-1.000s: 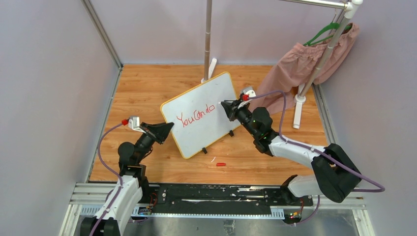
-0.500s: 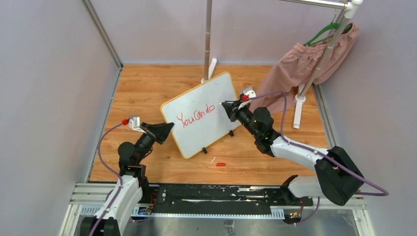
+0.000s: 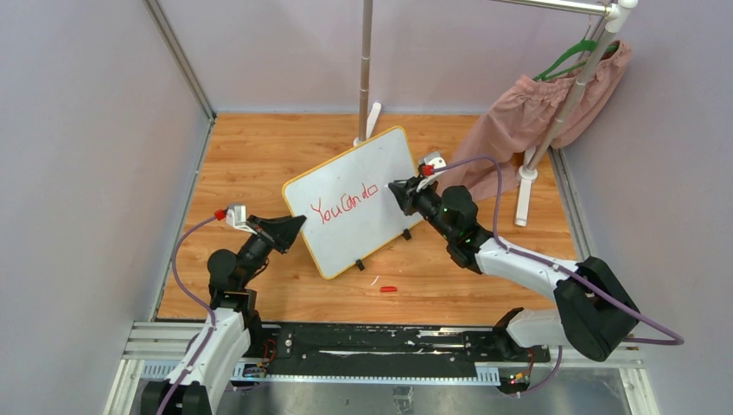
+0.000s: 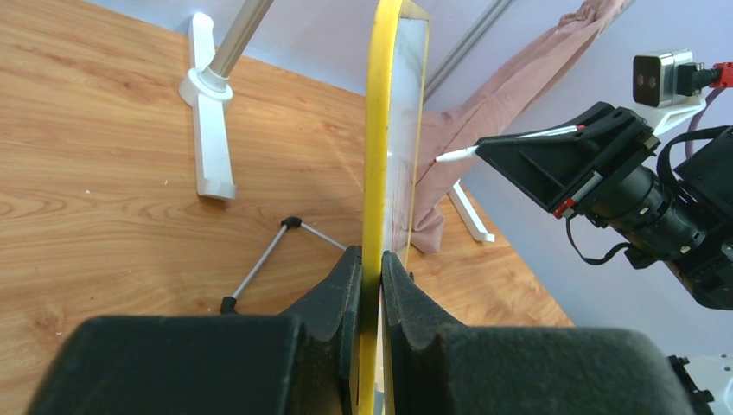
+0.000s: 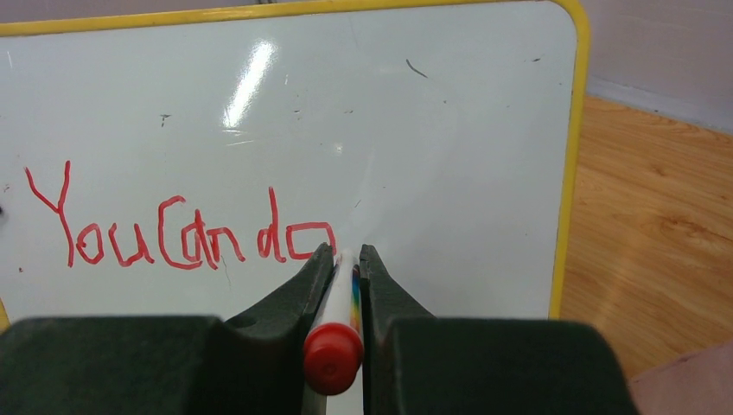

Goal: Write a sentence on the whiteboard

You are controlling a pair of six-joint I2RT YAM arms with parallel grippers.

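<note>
Writing mid-sentence [image 5: 177,232]: "You can do" done, right claw [image 5: 346,259] clamped on marker [image 5: 339,324], left claw [image 4: 370,264] clamped on whiteboard [image 3: 380,164] rim. Needs "this." next, rightward.

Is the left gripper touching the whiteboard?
Touching. The left wrist view shows the left gripper closed on the whiteboard, its yellow rim pinched between both fingers.

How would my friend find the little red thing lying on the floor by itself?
Start at the whiteboard with the yellow rim, standing in the middle of the wooden table. Look just below its bottom corner, toward the robot's bases, and there lies a small red cap-like piece. Nothing touches it, unlike the red writing on the board.
</note>
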